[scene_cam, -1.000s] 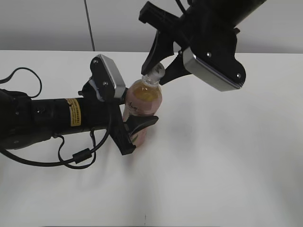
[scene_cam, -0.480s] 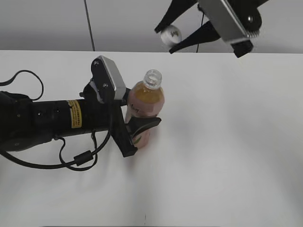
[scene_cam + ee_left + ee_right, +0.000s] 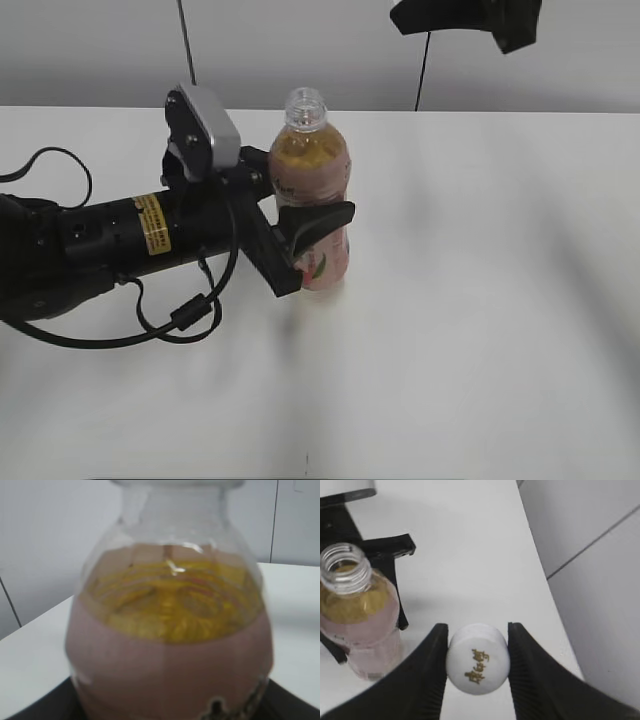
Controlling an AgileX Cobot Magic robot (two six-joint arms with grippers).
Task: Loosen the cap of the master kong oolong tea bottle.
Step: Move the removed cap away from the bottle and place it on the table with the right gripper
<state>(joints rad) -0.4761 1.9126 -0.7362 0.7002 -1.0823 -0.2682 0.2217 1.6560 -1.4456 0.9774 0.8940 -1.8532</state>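
Non-task items I can log from here:

- White table [image 3: 480,330]: plain matte top, fills most of the exterior view, far edge running straight across.
- Grey wall [image 3: 300,50]: behind the table's far edge, with a thin dark vertical seam [image 3: 187,45] left of centre and another further right.

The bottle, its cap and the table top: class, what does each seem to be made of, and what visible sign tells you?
The bottle: clear, glossy plastic, probably; tea shows through and the threaded neck is see-through.
The cap: white, smooth opaque plastic, it seems, with gold printed characters, held between the right gripper fingers.
The table top: plain matte white; material unclear, maybe laminate.
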